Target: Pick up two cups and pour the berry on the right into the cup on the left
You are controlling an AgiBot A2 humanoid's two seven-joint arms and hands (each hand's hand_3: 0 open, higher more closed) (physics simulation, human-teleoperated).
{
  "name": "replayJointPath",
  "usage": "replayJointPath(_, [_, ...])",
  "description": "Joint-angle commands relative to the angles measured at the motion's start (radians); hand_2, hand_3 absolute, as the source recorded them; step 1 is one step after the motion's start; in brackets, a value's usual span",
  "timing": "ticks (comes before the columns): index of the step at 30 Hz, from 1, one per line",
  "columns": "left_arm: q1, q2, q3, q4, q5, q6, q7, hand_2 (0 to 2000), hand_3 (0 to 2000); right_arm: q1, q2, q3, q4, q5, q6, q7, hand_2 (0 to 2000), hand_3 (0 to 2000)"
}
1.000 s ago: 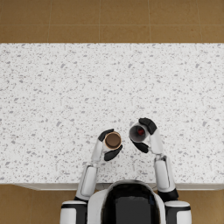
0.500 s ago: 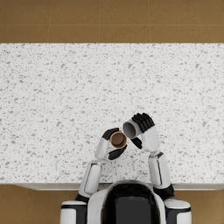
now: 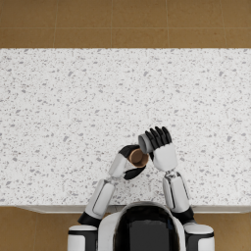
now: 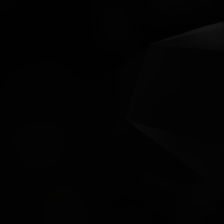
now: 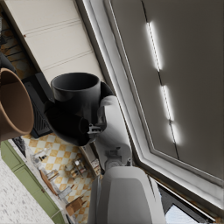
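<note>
Rendered domestic kitchen. Evidence in the head view: a speckled white stone-look counter (image 3: 73, 108) spanning the frame, with brown tiled floor (image 3: 122, 22) on its far side. The right wrist view shows cream cabinet fronts (image 5: 52, 39), a checkered yellow-and-white floor (image 5: 61, 157), small pieces of furniture too small to identify, and a ceiling with recessed light strips (image 5: 162, 74).

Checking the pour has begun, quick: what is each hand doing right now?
Left hand: holds the brown cup upright.
Right hand: holds the grey cup, tipped toward the brown cup.
</note>
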Motion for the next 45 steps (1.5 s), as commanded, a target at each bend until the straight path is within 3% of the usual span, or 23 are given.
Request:
replayJointPath(1, [0.003,0.004,-0.009,-0.009,0.000,0.001,0.000,2000,1280,0.010,-0.009,0.006,0.015,0.032,0.000,0.000,2000,1280])
replayJointPath(19, [0.039,0.047,-0.039,0.042,0.000,-0.005,0.000,2000,1280,-0.018,-0.013,0.087,0.079,0.608,-0.004,0.002,2000,1280])
replayJointPath(20, [0.040,0.048,-0.040,0.039,0.000,-0.006,0.000,2000,1280,0.077,0.189,0.206,0.079,0.640,-0.004,0.002,2000,1280])
replayJointPath(21, [0.042,0.050,-0.046,0.042,0.000,-0.007,0.000,2000,1280,0.002,0.036,0.113,0.079,0.671,-0.003,0.002,2000,1280])
replayJointPath(29, [0.034,0.051,-0.052,0.055,0.000,-0.012,0.001,2000,1280,-0.003,0.028,0.122,0.072,0.883,-0.007,0.001,2000,1280])
replayJointPath(45, [0.015,0.045,-0.077,0.031,0.000,-0.013,0.001,2000,1280,-0.033,0.038,0.114,0.068,0.912,-0.006,0.000,2000,1280])
